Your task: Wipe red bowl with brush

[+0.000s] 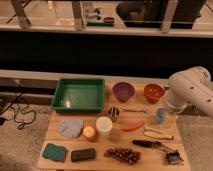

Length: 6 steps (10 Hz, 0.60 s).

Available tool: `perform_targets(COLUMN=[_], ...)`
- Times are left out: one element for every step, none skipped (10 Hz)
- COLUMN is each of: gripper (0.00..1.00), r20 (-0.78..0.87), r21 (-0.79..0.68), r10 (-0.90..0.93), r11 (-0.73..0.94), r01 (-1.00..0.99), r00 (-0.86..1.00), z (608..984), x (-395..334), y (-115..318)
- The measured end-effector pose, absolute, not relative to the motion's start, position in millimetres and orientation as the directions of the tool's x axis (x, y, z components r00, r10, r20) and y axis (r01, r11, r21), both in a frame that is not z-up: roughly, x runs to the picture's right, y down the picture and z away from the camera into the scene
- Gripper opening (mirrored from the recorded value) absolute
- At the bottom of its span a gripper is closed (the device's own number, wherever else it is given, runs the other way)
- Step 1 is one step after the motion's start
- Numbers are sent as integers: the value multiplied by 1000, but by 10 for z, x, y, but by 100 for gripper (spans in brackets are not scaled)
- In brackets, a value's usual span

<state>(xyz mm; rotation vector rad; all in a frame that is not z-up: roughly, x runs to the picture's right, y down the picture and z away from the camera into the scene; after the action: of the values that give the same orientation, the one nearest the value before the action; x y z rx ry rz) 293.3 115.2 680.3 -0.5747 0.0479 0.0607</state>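
Note:
The red bowl (153, 92) sits at the back right of the wooden table, next to the purple bowl (123, 91). The brush (147, 144), black-handled with a thinner, lighter end, lies flat near the front right edge. My white arm (191, 90) comes in from the right. My gripper (162, 115) hangs well above the table's right side, just in front of the red bowl and behind the brush. It is apart from both.
A green tray (80, 94) stands at the back left. Between the bowls and the brush lie a thin metal utensil (134, 110), a carrot (132, 126) and a yellowish item (157, 133). A white cup (104, 125), grapes (122, 155), a black block (83, 154) and a blue cloth (71, 127) lie further left.

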Motion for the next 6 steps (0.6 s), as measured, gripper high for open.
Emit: perform_targets(gripper=[80,80,80,80,80,80], r20=[-62,-62,-62,-62,-59,-51], r21=[-542,-542,-542,-542,-537,-530], r10=[44,44,44,44,51,59], r11=[838,838,838,838,841,844], r01=[-71,-71,-71,-71,-75,-77], r00=[997,997,997,997,997,997], z=[6803,6803,6802,6802,6786,6741], x=[2933,2933,2933,2935,2934,2933], y=[1152,1152,1151,1153,1154,1148])
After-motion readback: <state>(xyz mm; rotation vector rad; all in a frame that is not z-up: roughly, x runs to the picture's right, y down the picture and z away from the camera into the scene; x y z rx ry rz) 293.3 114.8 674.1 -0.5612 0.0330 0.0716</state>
